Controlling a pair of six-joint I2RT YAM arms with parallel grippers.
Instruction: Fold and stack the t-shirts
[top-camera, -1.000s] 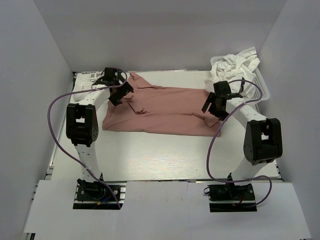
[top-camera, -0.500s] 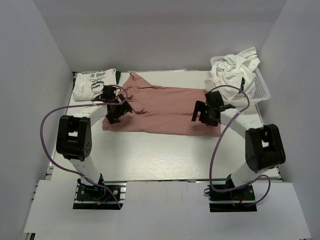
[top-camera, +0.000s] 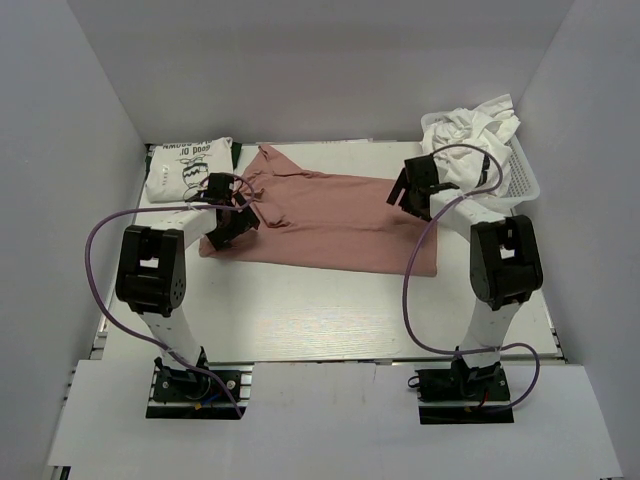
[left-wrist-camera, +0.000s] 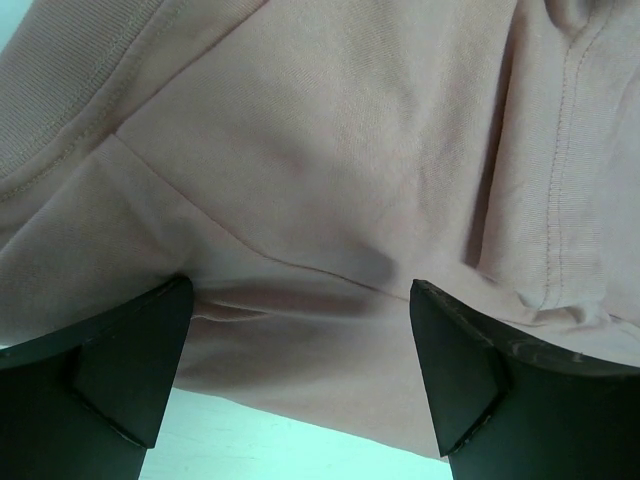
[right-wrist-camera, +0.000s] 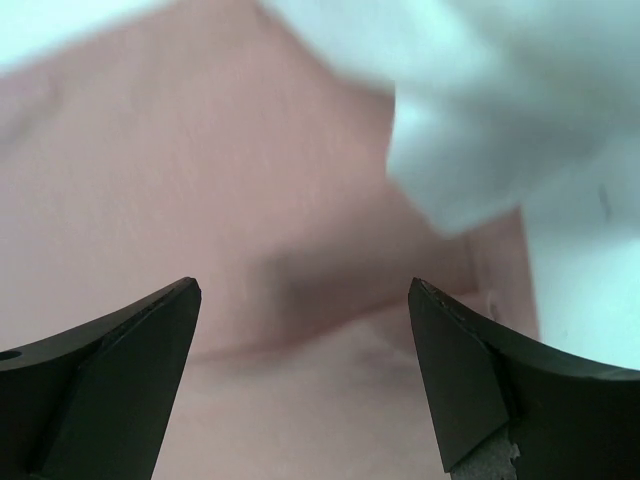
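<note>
White surface (top-camera: 300, 320) with the task's garments and both arms. The dusty pink t-shirt (top-camera: 330, 225) lies as a long flat band across the far half of the surface, running left to right. It is soft, light cotton that will sag and crease wherever it is unsupported, so it is judged best taken at two well-separated points on a doubled edge or seam, not in mid-panel. The left arm (top-camera: 150, 270) is sharply bent at the elbow and reaches toward the middle. The right arm (top-camera: 505, 265) stands more upright and reaches to the far edge. Crumpled white t-shirts (top-camera: 470, 125) are heaped in a basket (top-camera: 525, 180) at the far right. A folded printed t-shirt (top-camera: 185, 165) rests at the far left corner. The left pincer (top-camera: 228, 222) is low over the near left end of the pink t-shirt, fully released, its fingers straddling a seamed fold with nothing gripped (left wrist view (left-wrist-camera: 300, 290)). The right pincer (top-camera: 410, 190) is likewise released and empty, above the far right edge of the pink t-shirt beside the white cloth (right wrist view, blurred (right-wrist-camera: 303, 285)).
</note>
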